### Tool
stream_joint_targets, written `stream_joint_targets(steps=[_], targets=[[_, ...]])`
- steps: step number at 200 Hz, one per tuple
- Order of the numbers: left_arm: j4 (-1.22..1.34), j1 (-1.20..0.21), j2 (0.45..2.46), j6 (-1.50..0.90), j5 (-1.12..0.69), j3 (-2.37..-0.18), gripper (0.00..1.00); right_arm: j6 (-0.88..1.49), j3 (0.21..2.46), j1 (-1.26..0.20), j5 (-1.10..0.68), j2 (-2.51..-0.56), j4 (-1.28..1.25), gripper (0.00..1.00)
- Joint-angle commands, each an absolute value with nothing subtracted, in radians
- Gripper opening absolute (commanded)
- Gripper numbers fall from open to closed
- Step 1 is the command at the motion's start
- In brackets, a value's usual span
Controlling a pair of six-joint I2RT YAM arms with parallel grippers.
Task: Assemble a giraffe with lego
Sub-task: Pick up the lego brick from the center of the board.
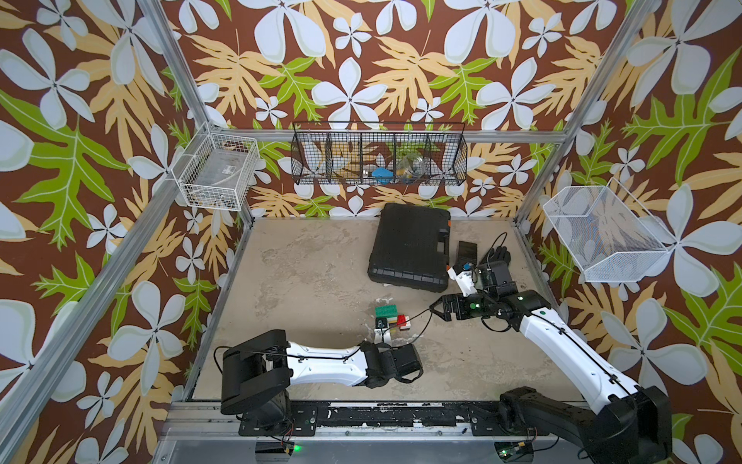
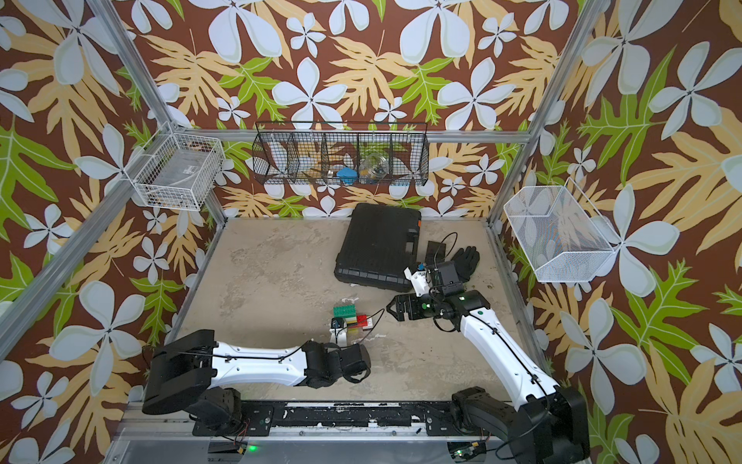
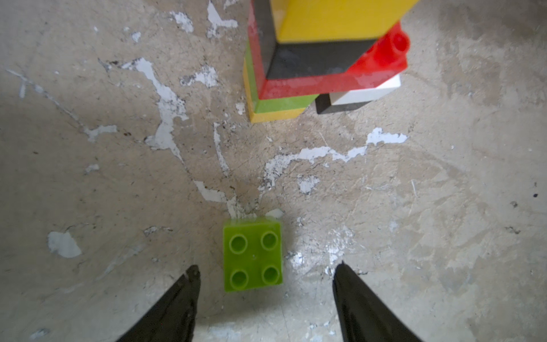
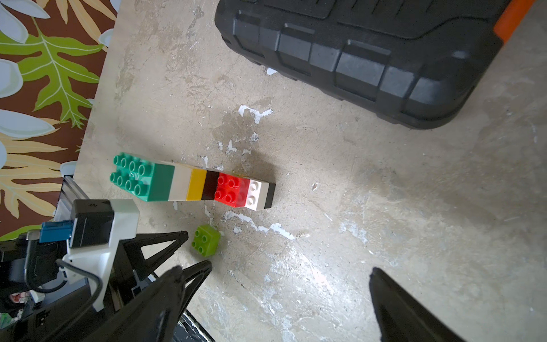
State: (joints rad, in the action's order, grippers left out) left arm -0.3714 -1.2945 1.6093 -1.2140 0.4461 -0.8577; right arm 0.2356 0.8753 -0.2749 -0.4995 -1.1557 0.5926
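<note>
left gripper [image 3: 266,266]: black tapered fingers [image 3: 183,296] sit closest to the lens, spread wider than the lime-green square plastic brick [image 3: 252,254] and straddling it; no contact on either side, nothing held; brick lies slightly nearer one finger; height over it hard to judge.

landmark = black ribbed hard-plastic case [image 1: 409,245]; giraffe [image 4: 192,185] stands upright near the case's front edge, on the robot side; long axis vertical; dark green head on top, then white/yellow/black neck, red body, two short legs; lime brick [image 4: 206,239] is loose, studs up, one step further from the case than the giraffe's feet, not touching them.

brick is square, so no long axis to align to; left arm is clearly the nearer one; likely next move is a straight pinch on its flat sides.

right gripper [image 4: 275,270]: fully spread, empty, closer to the case than the brick is.

bricks are glossy hard plastic; table [image 3: 88,148] is a worn beige surface with chipped white patches.
</note>
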Motion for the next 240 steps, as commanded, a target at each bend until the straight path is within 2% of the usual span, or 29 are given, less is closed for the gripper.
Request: stream_joint_targets(steps=[1, 12, 35, 64, 94, 240], targets=[[-0.359, -1.295, 1.632, -1.193, 0.45, -0.87, 0.74, 0.227, 0.884, -0.275, -0.493, -1.15, 0.603, 1.0], [-0.359, -1.295, 1.643, -1.193, 0.45, -0.873, 0.73, 0.227, 0.885, -0.273, -0.493, -1.147, 0.604, 1.0], [-0.362, -1.295, 1.659, -1.192, 0.458, -0.879, 0.63, 0.224, 0.89, -0.274, -0.494, -1.148, 0.608, 1.0], [-0.377, -1.295, 1.68, -1.186, 0.46, -0.899, 0.62, 0.224, 0.888, -0.274, -0.497, -1.147, 0.606, 1.0], [-0.389, -1.295, 1.693, -1.184, 0.463, -0.908, 0.55, 0.222, 0.891, -0.274, -0.5, -1.15, 0.603, 1.0], [-0.419, -1.273, 1.723, -1.198, 0.474, -0.928, 0.46, 0.218, 0.881, -0.274, -0.494, -1.138, 0.603, 1.0]])
